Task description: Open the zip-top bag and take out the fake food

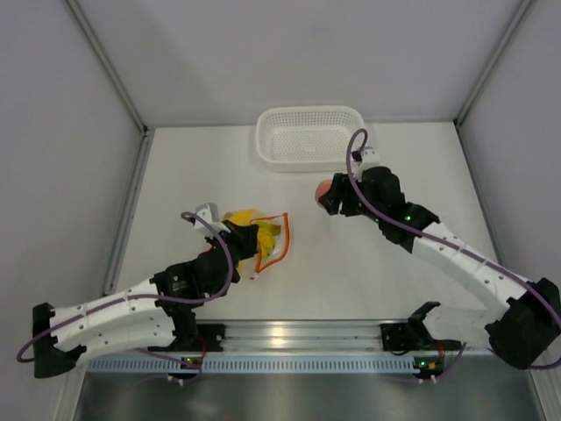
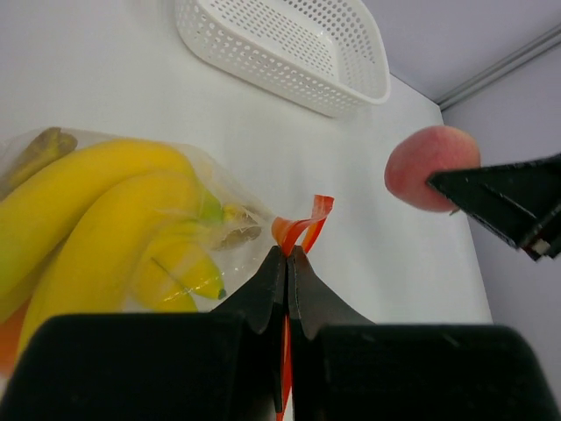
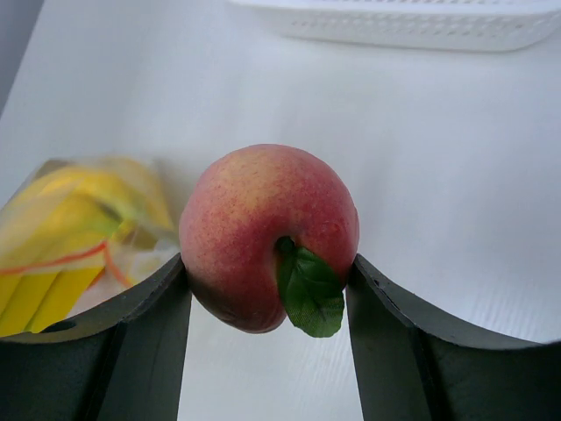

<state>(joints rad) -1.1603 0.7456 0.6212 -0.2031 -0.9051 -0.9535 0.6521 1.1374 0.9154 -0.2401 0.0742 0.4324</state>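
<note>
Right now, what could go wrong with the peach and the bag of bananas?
The peach is round and the right tool grips only its sides, so it might slip out and roll across the table. The left tool pinches just the thin orange zip strip of the bag. That strip could slide free or tear, and the bananas are still inside.

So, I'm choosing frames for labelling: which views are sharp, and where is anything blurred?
Right wrist: peach sharp, zip-top bag and basket behind it blurred. Left wrist: bananas and basket both crisp. Top external: even light, only faint shadows.
</note>
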